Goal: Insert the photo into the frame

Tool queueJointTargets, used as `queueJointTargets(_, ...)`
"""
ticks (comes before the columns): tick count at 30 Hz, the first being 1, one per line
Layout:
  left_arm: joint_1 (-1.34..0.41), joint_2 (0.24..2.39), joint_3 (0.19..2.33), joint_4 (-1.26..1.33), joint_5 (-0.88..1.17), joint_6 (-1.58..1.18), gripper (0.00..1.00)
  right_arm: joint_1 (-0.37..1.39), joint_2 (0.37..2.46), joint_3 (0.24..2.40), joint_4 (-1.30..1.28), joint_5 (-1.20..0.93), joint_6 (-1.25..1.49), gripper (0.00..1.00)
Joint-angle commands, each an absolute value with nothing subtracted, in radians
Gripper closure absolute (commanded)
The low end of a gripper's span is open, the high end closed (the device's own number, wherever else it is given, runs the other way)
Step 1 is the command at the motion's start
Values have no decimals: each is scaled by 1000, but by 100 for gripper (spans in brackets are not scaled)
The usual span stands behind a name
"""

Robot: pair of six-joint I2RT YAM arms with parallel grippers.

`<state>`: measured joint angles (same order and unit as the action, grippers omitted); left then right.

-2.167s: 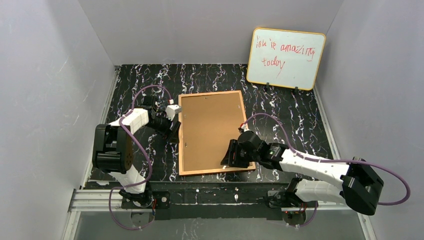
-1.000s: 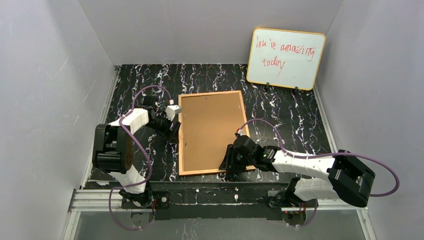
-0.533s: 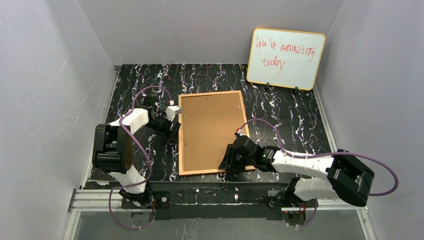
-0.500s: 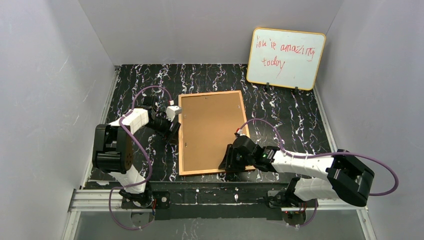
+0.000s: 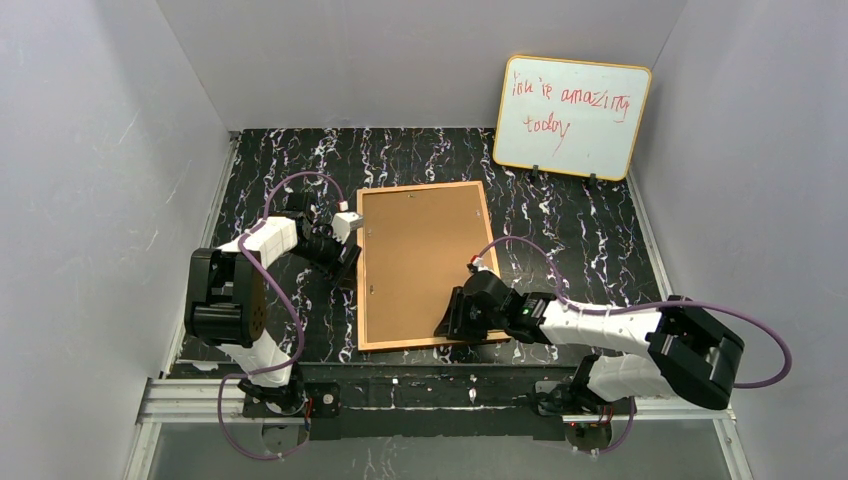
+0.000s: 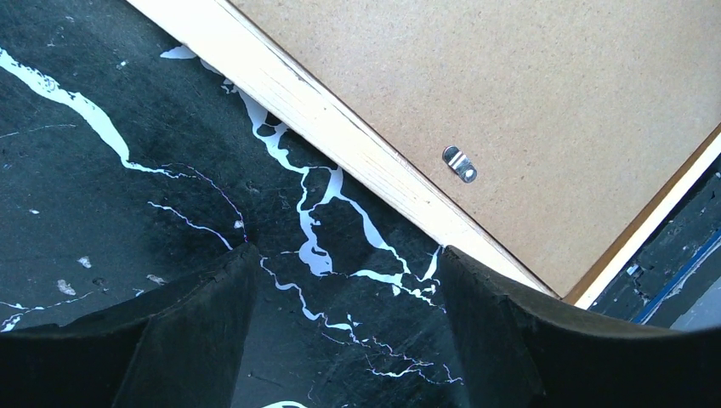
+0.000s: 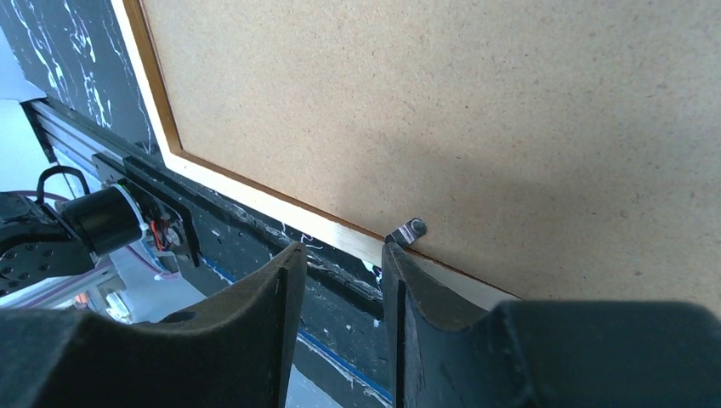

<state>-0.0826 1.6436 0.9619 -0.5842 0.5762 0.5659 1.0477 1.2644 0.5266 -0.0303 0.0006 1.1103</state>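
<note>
While the frame [image 5: 420, 262] lies back-up at centre, the left gripper [image 6: 340, 280] gapes over marbled tabletop [image 6: 102, 170] beside its left edge; the right gripper [image 7: 340, 263], narrowly parted, hangs at its lower edge.

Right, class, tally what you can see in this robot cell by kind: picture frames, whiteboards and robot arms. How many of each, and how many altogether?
Picture frame: 1
Whiteboard: 1
Robot arms: 2, the left arm and the right arm
Total: 4
</note>
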Motion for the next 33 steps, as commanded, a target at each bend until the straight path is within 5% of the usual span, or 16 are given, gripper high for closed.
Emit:
queueJointTargets(1, -87, 1608, 979, -619, 595, 583, 26, 1050, 1296, 529, -36, 36, 1106, 54)
queueJointTargets(17, -87, 1609, 971, -623, 599, 595, 26, 1051, 1344, 585, -9, 38, 1070, 54)
queueJointTargets(33, -87, 1611, 978, -633, 602, 603, 26, 1071, 1126, 518, -71, 24, 1086, 52)
